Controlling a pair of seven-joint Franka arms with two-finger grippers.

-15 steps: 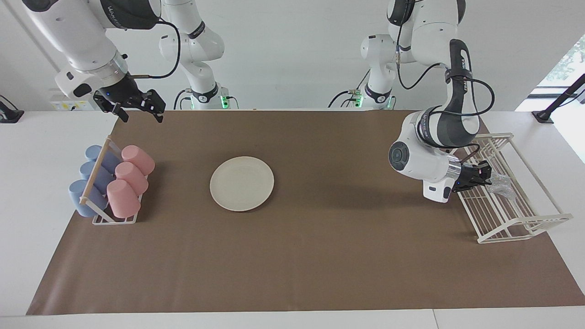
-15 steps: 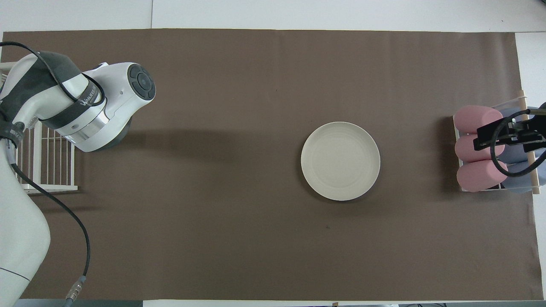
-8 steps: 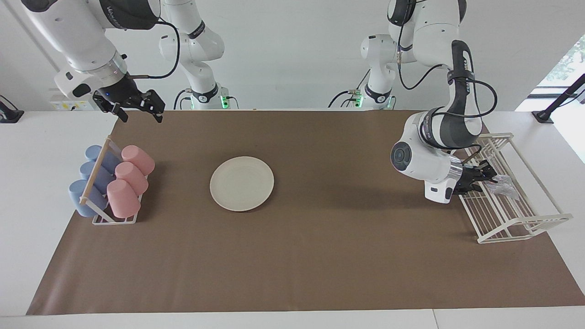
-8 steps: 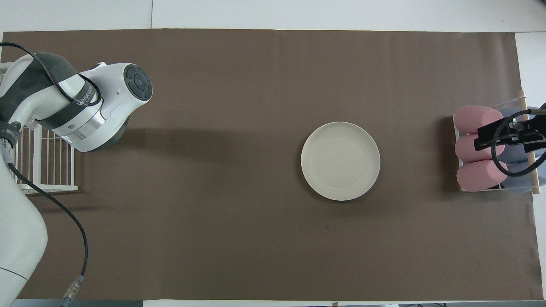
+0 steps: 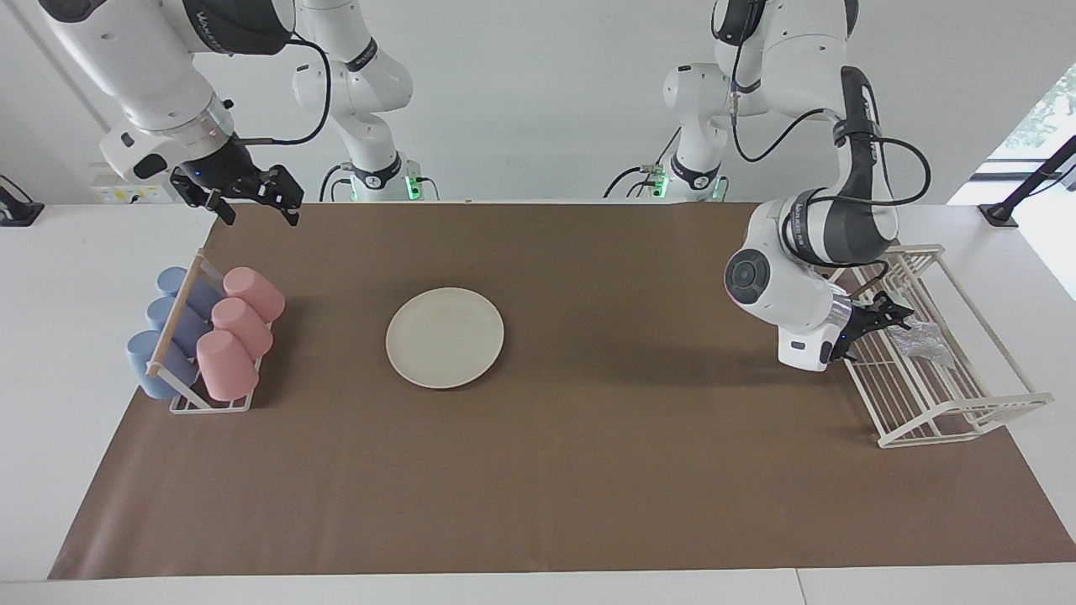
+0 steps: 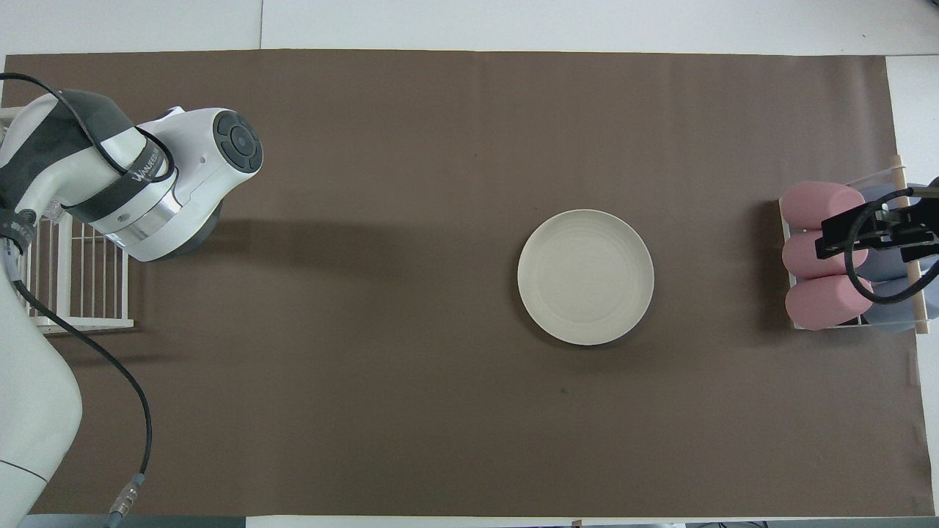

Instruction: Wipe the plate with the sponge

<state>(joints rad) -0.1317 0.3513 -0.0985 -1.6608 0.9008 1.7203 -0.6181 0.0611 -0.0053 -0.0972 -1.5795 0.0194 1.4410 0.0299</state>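
The cream-white plate (image 5: 445, 337) lies flat on the brown mat, also in the overhead view (image 6: 585, 276). The silvery sponge (image 5: 921, 341) lies in the white wire rack (image 5: 967, 418) at the left arm's end of the table. My left gripper (image 5: 893, 316) is at the top of the rack, right beside the sponge; I cannot see whether it touches it. In the overhead view the left arm's wrist (image 6: 176, 183) hides that gripper and the sponge. My right gripper (image 5: 257, 204) is open and empty, waiting in the air over the cup rack (image 6: 873, 235).
A cup rack with pink cups (image 5: 227, 336) and blue cups (image 5: 168, 328) lying on their sides stands at the right arm's end of the mat, also in the overhead view (image 6: 821, 260). The brown mat (image 5: 588, 470) covers most of the table.
The left arm's wrist has turned a little, and its gripper has shifted slightly along the wire rack beside the sponge. The right arm and the plate have not moved.
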